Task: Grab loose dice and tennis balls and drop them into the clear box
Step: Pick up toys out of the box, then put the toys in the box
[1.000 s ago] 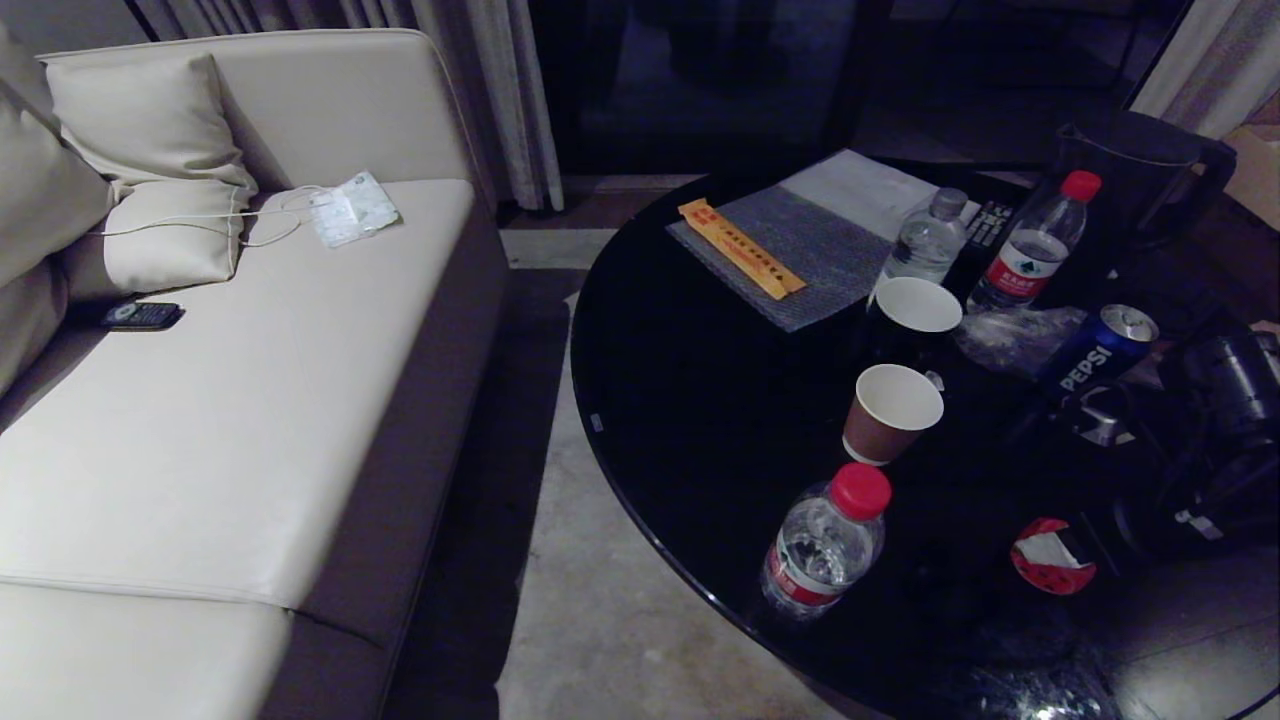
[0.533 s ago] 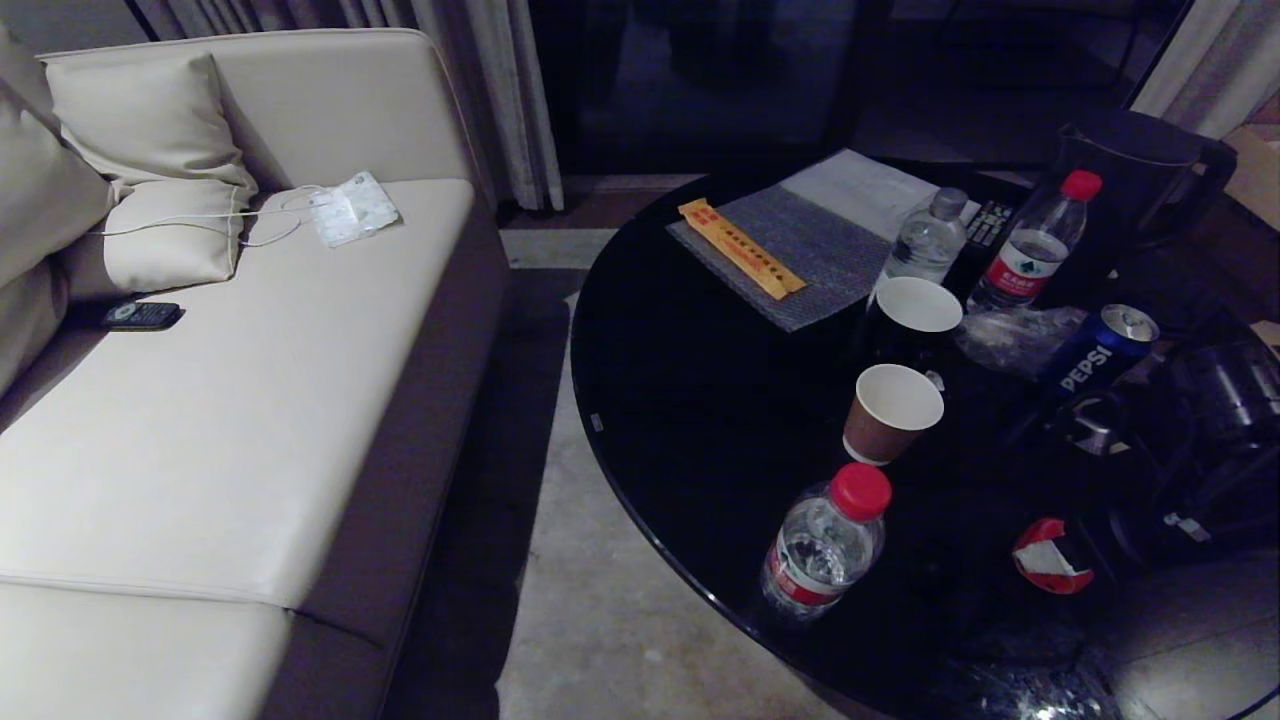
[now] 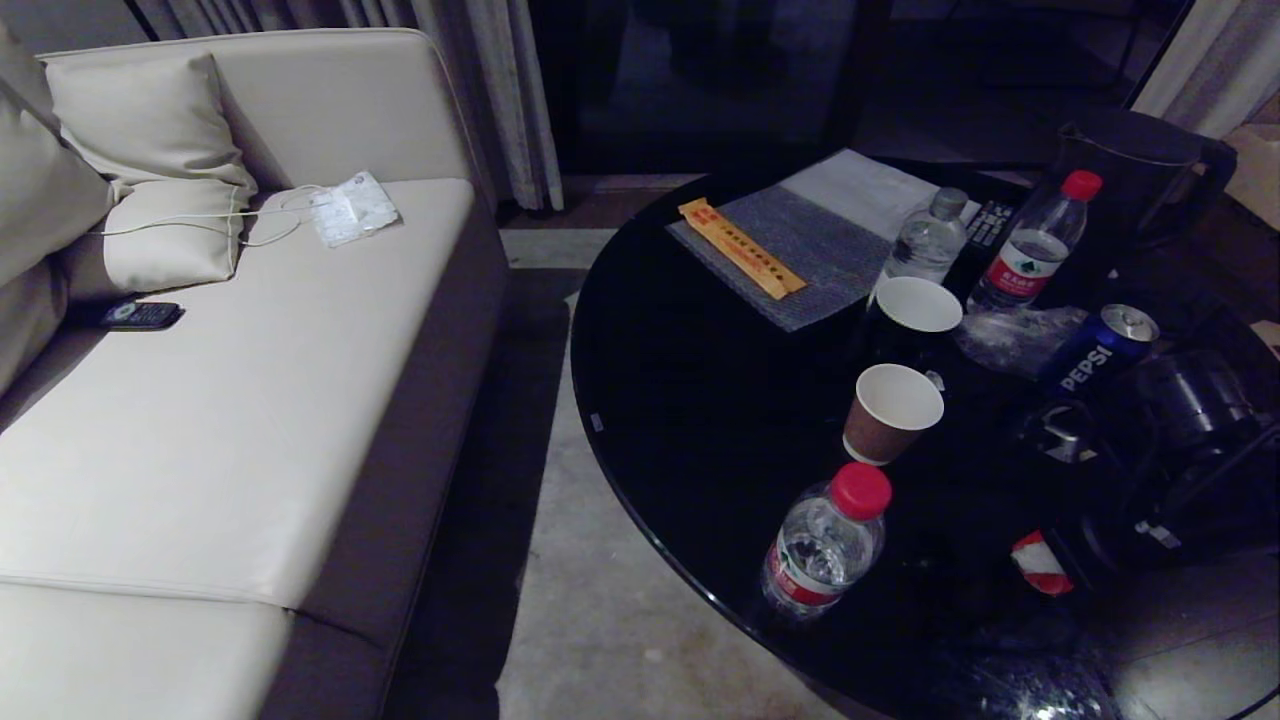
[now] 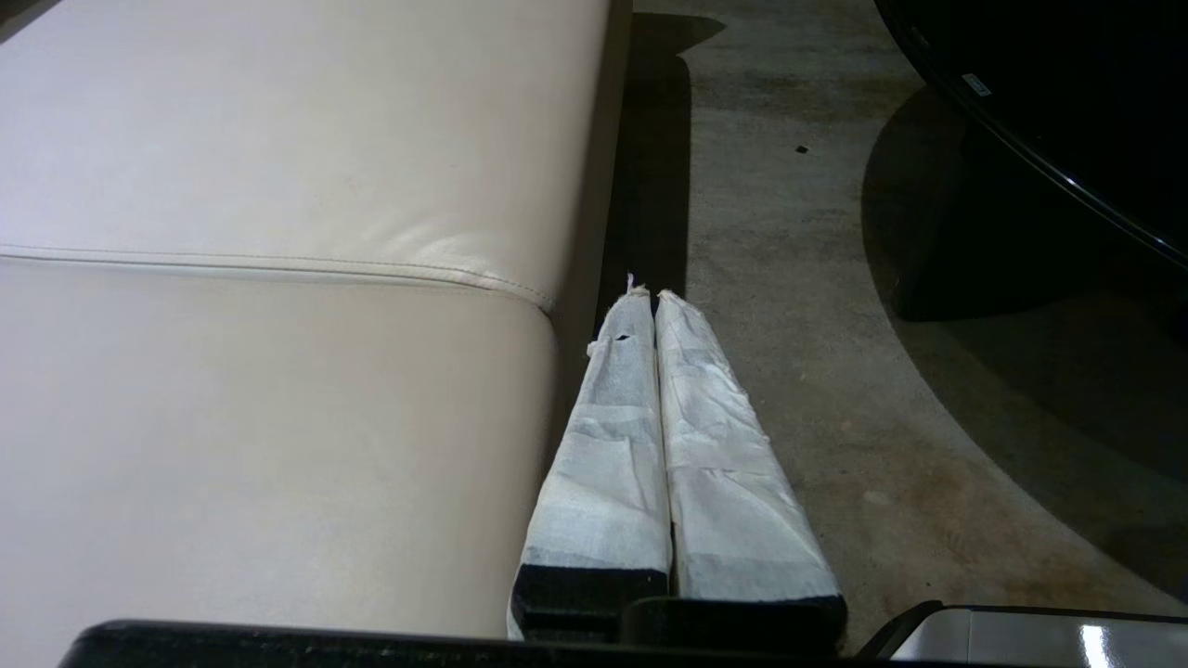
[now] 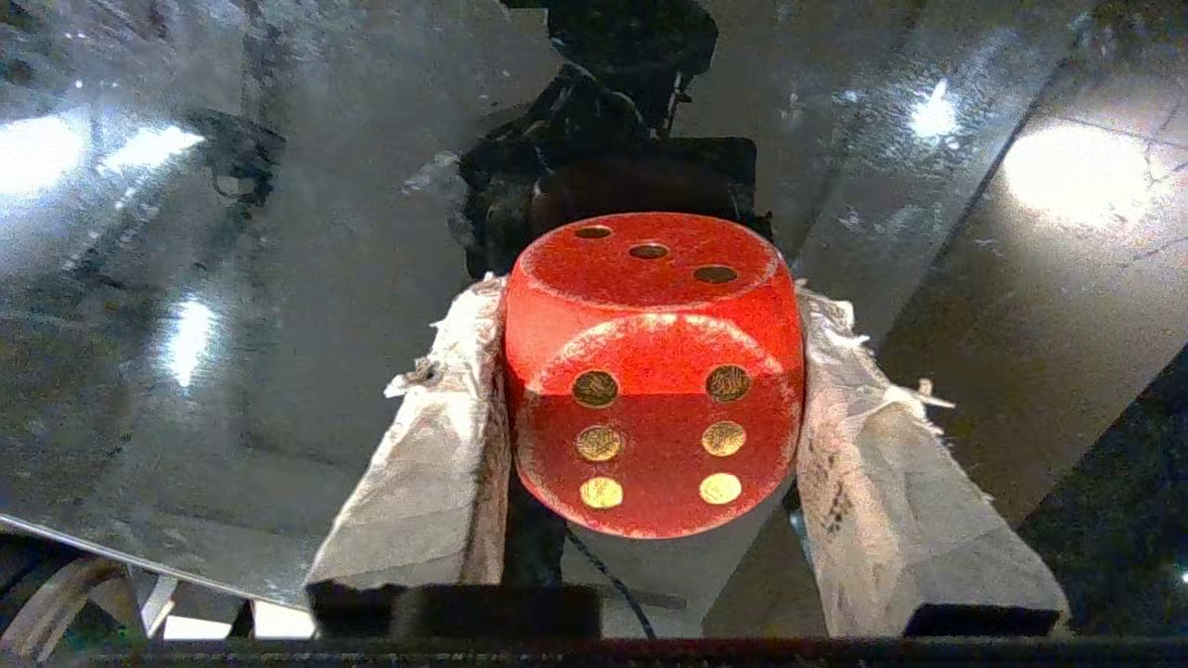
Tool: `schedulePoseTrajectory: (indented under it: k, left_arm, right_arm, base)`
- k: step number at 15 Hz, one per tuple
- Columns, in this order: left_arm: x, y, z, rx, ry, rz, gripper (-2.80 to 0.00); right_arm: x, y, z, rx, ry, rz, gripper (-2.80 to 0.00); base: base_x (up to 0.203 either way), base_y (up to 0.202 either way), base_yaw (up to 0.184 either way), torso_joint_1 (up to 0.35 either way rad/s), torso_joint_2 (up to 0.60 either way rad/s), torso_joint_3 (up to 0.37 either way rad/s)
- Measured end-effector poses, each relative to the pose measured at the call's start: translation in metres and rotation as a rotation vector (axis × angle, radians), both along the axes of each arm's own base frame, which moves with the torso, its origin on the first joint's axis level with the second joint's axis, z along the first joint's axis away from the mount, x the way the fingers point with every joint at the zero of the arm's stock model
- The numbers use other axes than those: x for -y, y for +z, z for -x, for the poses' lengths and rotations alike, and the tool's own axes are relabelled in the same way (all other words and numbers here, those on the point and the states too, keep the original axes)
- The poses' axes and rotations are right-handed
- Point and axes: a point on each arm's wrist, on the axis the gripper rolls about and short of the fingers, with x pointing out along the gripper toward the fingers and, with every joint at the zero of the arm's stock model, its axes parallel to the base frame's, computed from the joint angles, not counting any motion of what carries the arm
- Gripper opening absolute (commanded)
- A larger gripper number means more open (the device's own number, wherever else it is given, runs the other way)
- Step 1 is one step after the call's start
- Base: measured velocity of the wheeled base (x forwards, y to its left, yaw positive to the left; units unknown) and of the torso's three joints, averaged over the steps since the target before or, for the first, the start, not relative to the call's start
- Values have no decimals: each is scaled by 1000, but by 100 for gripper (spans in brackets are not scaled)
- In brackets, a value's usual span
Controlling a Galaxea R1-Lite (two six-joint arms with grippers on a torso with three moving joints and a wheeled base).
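A dim room is shown, with a pale beige leather sofa (image 3: 250, 400) on the left and a round glossy black table (image 3: 700, 420) on the right, a strip of grey floor (image 3: 600, 620) lying between them. On the sofa, a cream cushion (image 3: 150, 130), a white cable and a small dark remote (image 3: 140, 315) are seen. The left gripper (image 4: 645, 297) is held high over the sofa's front edge, above the floor, its white-wrapped fingers (image 4: 613, 445) pressed together on nothing. On the table, a grey woven mat with a flat orange strip (image 3: 742, 248) is laid at the far side; nearer, a brown paper cup (image 3: 890, 412) and a clear red-capped water bottle (image 3: 825, 540) are placed. Further right, a blue Pepsi can (image 3: 1100, 355) is seen standing upright. At the table's near right, the right gripper (image 5: 650, 390) is positioned well above the glass, and the red die with gold pips (image 5: 654, 371) is clamped between its padded fingers (image 5: 436, 445), which are pressed against the die's two sides. In the head view the die (image 3: 1038, 563) is only partly visible.
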Motion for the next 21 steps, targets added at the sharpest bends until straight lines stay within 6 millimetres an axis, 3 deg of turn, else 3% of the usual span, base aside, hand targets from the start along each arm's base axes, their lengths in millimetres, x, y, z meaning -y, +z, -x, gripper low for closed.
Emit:
schedulePoseTrajectory:
  k: [5,8,11,14,18,21]
  left_arm:
    - [0,0,0,0,0,-1,-280]
    - [0,0,0,0,0,0,-280]
    - [0,0,0,0,0,-1,-280]
    - [0,0,0,0,0,0,-280]
    - [0,0,0,0,0,0,-280]
    - [0,0,0,0,0,0,-280]
  right_arm:
    - [-4,11,11,43,-19,-23,-280]
    - [-3,29,34,117,-71,-65,-280]
    - [-1,48,73,225,-151,-138,-280]
    - [0,51,122,322,-180,-181,-280]
    - [3,26,190,433,-211,-220,-280]
    - [4,1,227,517,-251,-267,-280]
  base:
    - [0,0,0,0,0,0]
    - [0,0,0,0,0,0]
    - [0,0,0,0,0,0]
    - [0,0,0,0,0,0]
    - [0,0,0,0,0,0]
    - [0,0,0,0,0,0]
